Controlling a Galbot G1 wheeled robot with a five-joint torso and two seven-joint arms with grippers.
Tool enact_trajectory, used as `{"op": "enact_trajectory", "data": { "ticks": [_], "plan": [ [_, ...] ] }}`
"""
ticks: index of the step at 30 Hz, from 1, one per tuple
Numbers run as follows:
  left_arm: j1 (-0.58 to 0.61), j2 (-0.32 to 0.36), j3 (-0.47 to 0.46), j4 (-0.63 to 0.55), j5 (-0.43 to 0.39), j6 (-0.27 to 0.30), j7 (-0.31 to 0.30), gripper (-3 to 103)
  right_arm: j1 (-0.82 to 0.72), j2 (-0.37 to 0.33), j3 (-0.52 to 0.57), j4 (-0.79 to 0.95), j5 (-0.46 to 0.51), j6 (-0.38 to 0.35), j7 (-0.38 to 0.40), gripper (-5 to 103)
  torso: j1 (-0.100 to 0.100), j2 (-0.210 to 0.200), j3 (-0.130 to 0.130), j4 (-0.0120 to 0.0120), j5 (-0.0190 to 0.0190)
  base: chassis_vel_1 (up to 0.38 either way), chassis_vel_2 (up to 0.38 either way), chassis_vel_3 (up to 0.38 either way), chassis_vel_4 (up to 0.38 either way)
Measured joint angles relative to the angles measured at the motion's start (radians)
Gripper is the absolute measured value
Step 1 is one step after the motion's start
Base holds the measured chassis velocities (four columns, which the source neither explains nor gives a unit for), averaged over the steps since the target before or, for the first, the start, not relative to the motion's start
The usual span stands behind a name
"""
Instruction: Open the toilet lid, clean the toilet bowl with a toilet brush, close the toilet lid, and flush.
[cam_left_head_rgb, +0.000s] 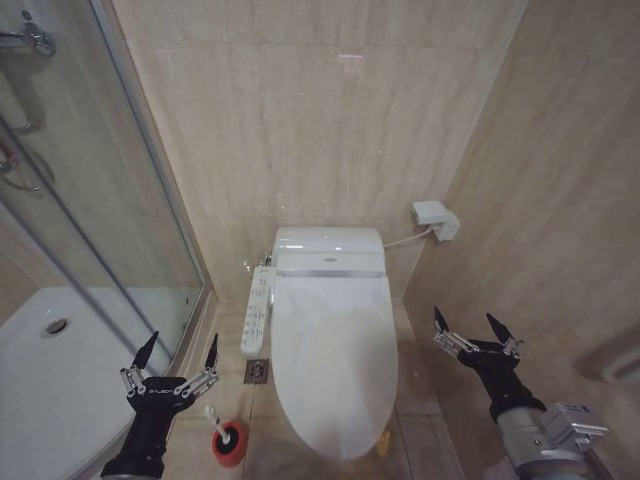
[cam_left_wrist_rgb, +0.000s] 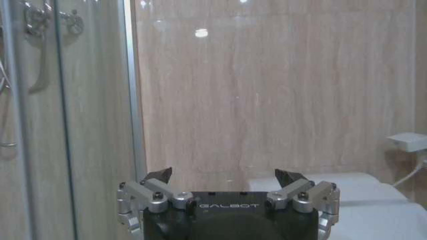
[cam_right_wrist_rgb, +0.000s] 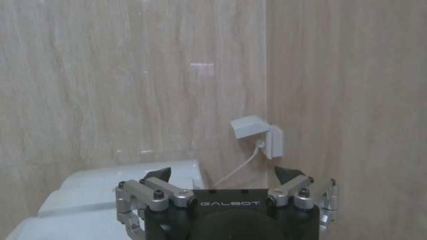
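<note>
The toilet lid (cam_left_head_rgb: 333, 360) is down, glossy white and oval, with a small yellow tag at its front edge; it hides the toilet bowl. The toilet brush (cam_left_head_rgb: 214, 417) stands in a red holder cup (cam_left_head_rgb: 229, 441) on the floor to the left of the toilet's front. My left gripper (cam_left_head_rgb: 180, 350) hovers open just above and left of the brush, holding nothing; the left wrist view shows its fingertips (cam_left_wrist_rgb: 159, 174) apart. My right gripper (cam_left_head_rgb: 471, 325) is open and empty to the right of the lid, and the right wrist view shows its fingertips (cam_right_wrist_rgb: 288, 173) spread.
A button panel (cam_left_head_rgb: 257, 309) juts from the toilet's left side, with a floor drain (cam_left_head_rgb: 257, 371) below it. A glass shower screen (cam_left_head_rgb: 110, 200) and white shower tray (cam_left_head_rgb: 50, 370) stand at left. A wall socket box (cam_left_head_rgb: 435, 219) with a cable sits behind the toilet; tiled walls close in behind and on the right.
</note>
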Motion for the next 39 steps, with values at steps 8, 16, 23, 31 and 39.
{"op": "enact_trajectory", "data": {
  "ticks": [8, 16, 23, 31, 39],
  "plan": [
    [0.000, 0.000, 0.000, 0.000, 0.000, 0.000, 0.000, 100, 0.000, 0.000, 0.000, 0.000, 0.000, 0.000, 0.000, 100, 0.000, 0.000, 0.000, 0.0002, 0.0005, 0.196, -0.201, -0.191, 0.202],
    [0.000, 0.000, 0.000, 0.000, 0.000, 0.000, 0.000, 100, 0.000, 0.000, 0.000, 0.000, 0.000, 0.000, 0.000, 100, 0.000, 0.000, 0.000, 0.0001, -0.0007, 0.192, -0.183, -0.186, 0.190],
    [0.000, 0.000, 0.000, 0.000, 0.000, 0.000, 0.000, 100, 0.000, 0.000, 0.000, 0.000, 0.000, 0.000, 0.000, 100, 0.000, 0.000, 0.000, 0.0002, 0.0005, 0.200, -0.205, -0.204, 0.191],
    [0.000, 0.000, 0.000, 0.000, 0.000, 0.000, 0.000, 100, 0.000, 0.000, 0.000, 0.000, 0.000, 0.000, 0.000, 100, 0.000, 0.000, 0.000, 0.0000, -0.0004, 0.203, -0.195, -0.200, 0.204],
    [0.000, 0.000, 0.000, 0.000, 0.000, 0.000, 0.000, 100, 0.000, 0.000, 0.000, 0.000, 0.000, 0.000, 0.000, 100, 0.000, 0.000, 0.000, 0.0001, 0.0000, 0.182, -0.184, -0.190, 0.178]
  ]
}}
